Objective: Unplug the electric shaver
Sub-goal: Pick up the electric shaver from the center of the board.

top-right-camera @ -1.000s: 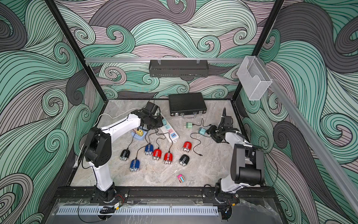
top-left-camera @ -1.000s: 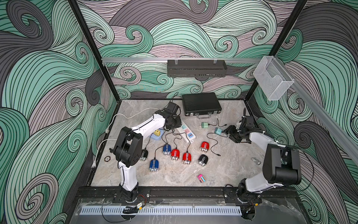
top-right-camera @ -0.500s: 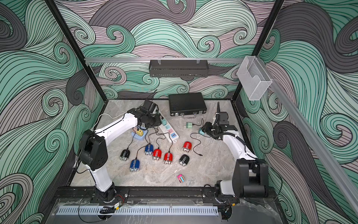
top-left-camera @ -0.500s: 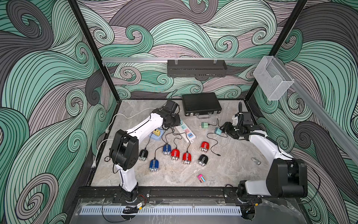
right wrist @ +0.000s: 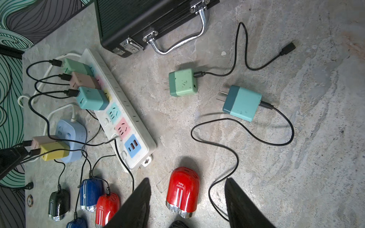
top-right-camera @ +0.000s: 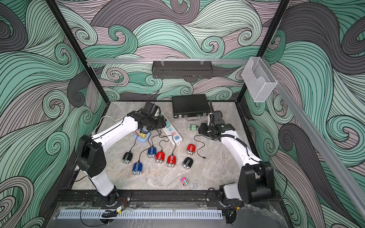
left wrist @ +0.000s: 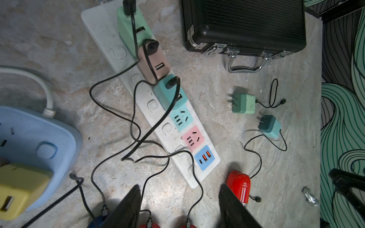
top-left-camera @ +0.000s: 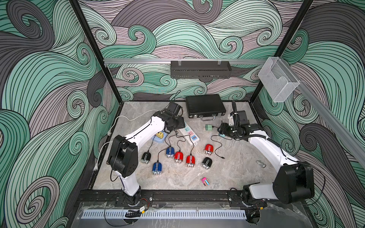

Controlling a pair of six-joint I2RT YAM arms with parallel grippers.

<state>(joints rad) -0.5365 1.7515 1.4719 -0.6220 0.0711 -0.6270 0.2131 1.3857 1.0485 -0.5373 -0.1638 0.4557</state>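
Red shaver point(right wrist: 182, 192) — white stripes, "Royalstar" lettering, black cable point(right wrist: 227, 118) lying beside

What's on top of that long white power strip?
A mint green charger, a tan charger and a teal charger, all plugged in. The sockets under them are covered; the blue USB panel lies bare.

The rightmost glossy red oval electric shaver point(top-left-camera: 208, 148), below frame centre, bore white stripes (chrome tip); the long white plastic power strip point(left wrist: 167, 128) showed teal, pink, blue sockets point(left wrist: 193, 138).
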